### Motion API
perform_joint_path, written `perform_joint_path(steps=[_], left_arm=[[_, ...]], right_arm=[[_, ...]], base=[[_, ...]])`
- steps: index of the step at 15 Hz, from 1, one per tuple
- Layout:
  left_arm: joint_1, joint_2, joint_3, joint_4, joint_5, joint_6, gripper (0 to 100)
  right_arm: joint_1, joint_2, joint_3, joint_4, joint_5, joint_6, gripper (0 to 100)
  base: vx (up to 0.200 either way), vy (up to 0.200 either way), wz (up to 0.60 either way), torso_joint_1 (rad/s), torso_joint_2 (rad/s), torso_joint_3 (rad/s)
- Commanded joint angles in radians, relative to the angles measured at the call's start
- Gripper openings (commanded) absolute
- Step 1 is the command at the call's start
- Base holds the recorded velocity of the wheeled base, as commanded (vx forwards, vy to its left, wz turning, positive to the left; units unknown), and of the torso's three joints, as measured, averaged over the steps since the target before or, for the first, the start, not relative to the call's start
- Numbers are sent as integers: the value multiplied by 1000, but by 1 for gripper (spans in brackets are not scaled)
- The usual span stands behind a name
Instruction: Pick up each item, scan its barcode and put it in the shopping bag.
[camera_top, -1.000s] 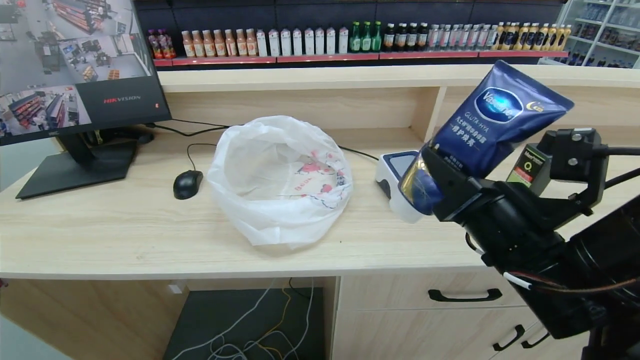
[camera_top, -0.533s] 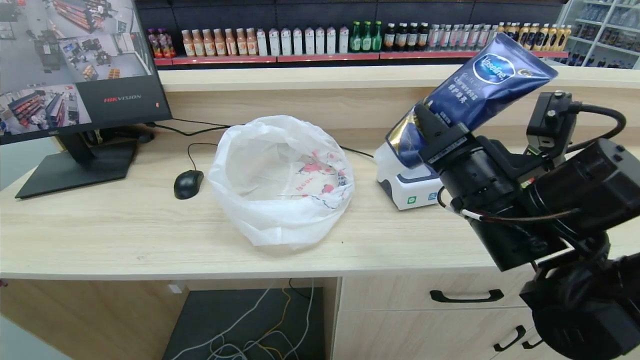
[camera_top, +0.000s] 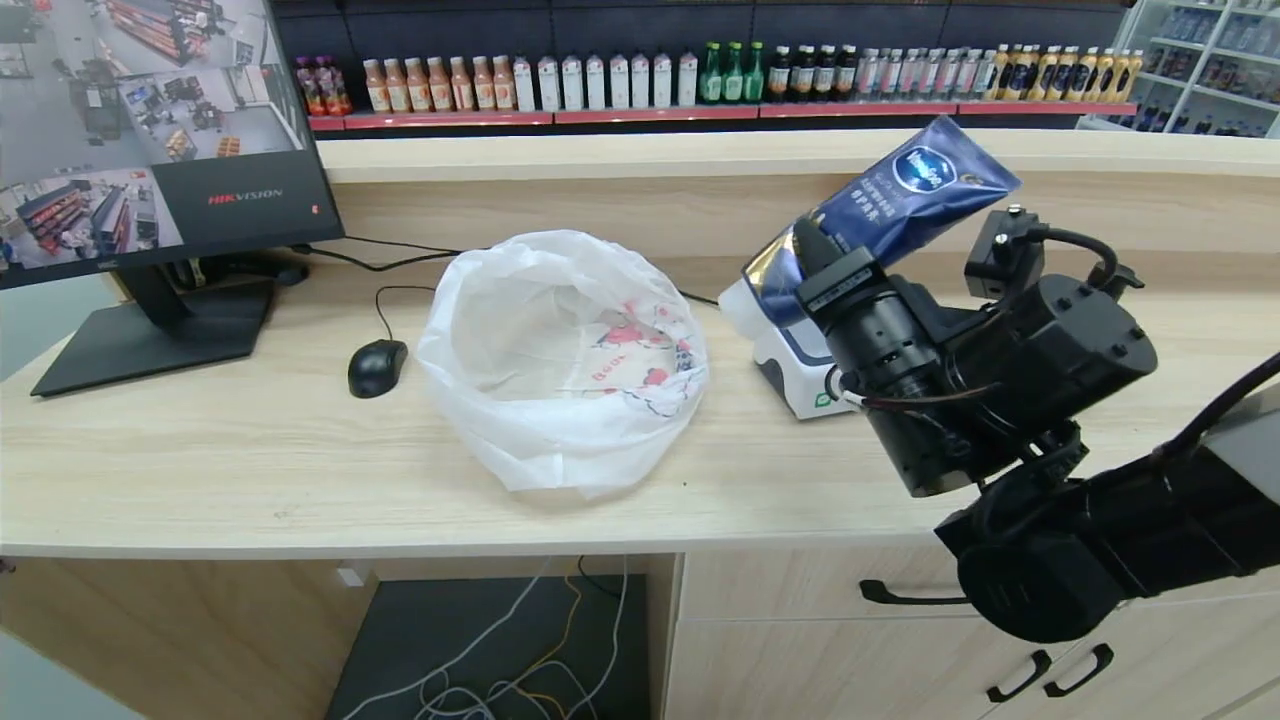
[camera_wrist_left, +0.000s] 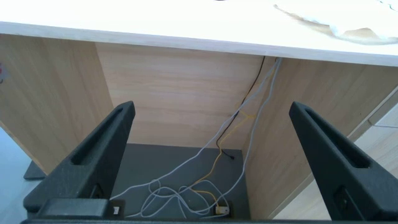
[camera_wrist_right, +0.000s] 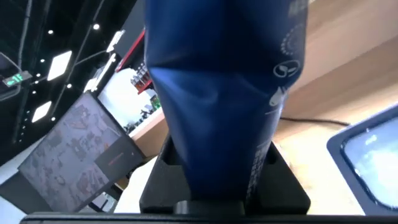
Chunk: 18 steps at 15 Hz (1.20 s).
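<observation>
My right gripper (camera_top: 803, 268) is shut on a dark blue tube (camera_top: 885, 208), gripping it near its gold-banded cap end. The tube slants up to the right, its cap end just above the white barcode scanner (camera_top: 788, 372) on the counter. In the right wrist view the blue tube (camera_wrist_right: 227, 93) stands close before the camera, with the scanner's window (camera_wrist_right: 372, 155) beside it. The white shopping bag (camera_top: 560, 360) sits open at the counter's middle, left of the scanner. My left gripper (camera_wrist_left: 211, 165) hangs open below the counter's front edge, holding nothing.
A monitor (camera_top: 150, 130) and a black mouse (camera_top: 376, 367) stand left of the bag. A raised wooden ledge (camera_top: 640, 155) runs behind the counter, with a shelf of bottles (camera_top: 700, 80) beyond. Drawers (camera_top: 920, 592) lie below right, and loose cables (camera_wrist_left: 205, 186) under the counter.
My right arm has carried the tube leftward and farther over the counter, from beside the scanner to above it, and the tube has tilted lower. Bag and left gripper stay put.
</observation>
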Motion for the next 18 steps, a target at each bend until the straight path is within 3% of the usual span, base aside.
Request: perform_joint_path(steps=[1,6,13,18], left_arm=[[0,0,0,0,0,1,100],[0,0,0,0,0,-1,100],[0,0,0,0,0,1,100],[0,0,0,0,0,-1,100]], right_arm=[[-8,18,-9,24,-2,30,0],[-18,37,-75,114,-2,107,0],[-34,24,-213,343,-3,225,0],[-129,32,-239,401,-6,297,0]], base=[[0,0,0,0,0,0],[0,0,0,0,0,0],[0,0,0,0,0,0],[0,0,0,0,0,0]])
